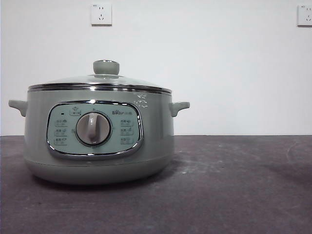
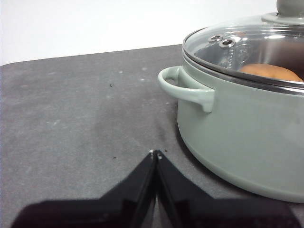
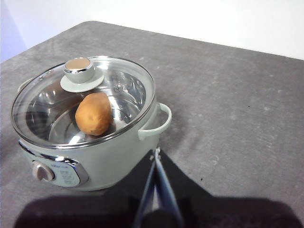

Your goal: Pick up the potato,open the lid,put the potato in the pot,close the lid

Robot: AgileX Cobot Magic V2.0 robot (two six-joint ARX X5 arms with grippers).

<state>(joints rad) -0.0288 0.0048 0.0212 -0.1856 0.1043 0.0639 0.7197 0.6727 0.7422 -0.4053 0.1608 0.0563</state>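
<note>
1. Potato (image 3: 93, 113) lies inside the pot (image 3: 107, 152), on the steel floor, seen through the glass lid (image 3: 121, 90). Lid sits flat on the rim, knob (image 3: 78, 69) up. Judged: all steps look done.
2. Left gripper (image 2: 155, 154): jaws pressed together, holding nothing, low over the table just beside the pot's side handle (image 2: 183, 88), not touching it.
3. Right gripper (image 3: 156, 153): jaws together, empty, raised above the table near the other handle (image 3: 159, 121), looking down on the lid.
4. Handling, judged: potato firm, light, rough-skinned; should grip well across its narrow middle. Lid is glass, breakable, smooth; take it only by the knob, lift straight. Pot looks heavy and stable.
5. Table (image 1: 234, 185): dark grey, matte, lightly scuffed and dusty, a few crumbs; likely little slip.
6. Room: plain white wall behind, two wall sockets (image 1: 101, 14) high up. Neither arm shows in the front view.
</note>
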